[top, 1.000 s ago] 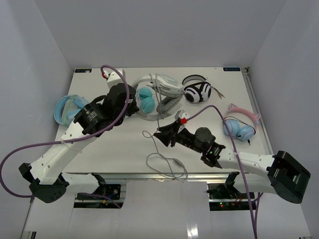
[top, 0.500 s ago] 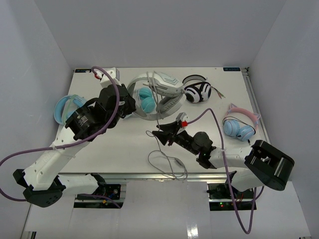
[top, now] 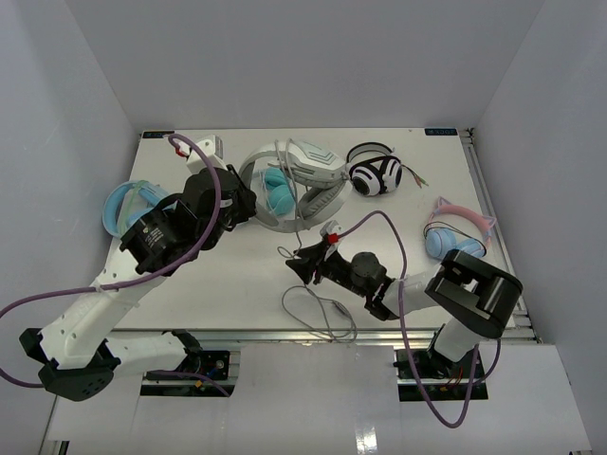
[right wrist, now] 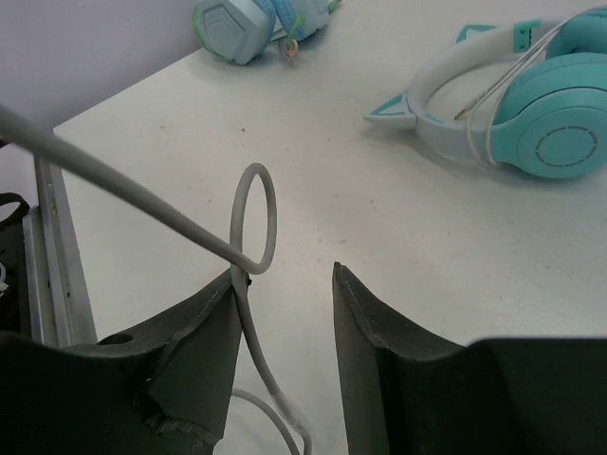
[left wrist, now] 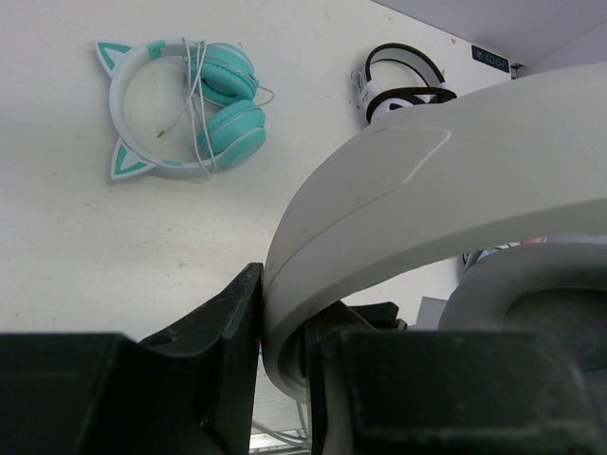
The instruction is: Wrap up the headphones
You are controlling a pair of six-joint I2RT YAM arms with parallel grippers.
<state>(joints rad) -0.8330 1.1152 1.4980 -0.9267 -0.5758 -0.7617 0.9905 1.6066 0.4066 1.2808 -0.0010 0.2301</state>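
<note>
- Watching from the top camera, I see the right hand (top: 297, 266) has swung in nearer and to the left over the last second. Its arm has folded, and the hand now sits on the near side of the teal cat-ear headphones (top: 277, 190).
- The left hand (top: 243, 203), just left of the teal pair, has drawn back slightly. It carries the grey headphones (top: 318, 163), held up over the teal pair rather than lying on the bench (top: 228, 275).
- I judge the cable (right wrist: 254, 223) is being gathered for another turn. It already passes around the grey headphones, and slack loops lie nearer still than the right hand.
- Only the left wrist view shows the left fingers clamped on the headband (left wrist: 408, 180). It also shows black-and-white striped headphones (left wrist: 403, 81) well apart from the teal pair.
- Only the right wrist view shows the right fingers apart. The cable is kinked in a small loop and leans on one finger, unpinched, though from the top camera it could pass for a grip.
</note>
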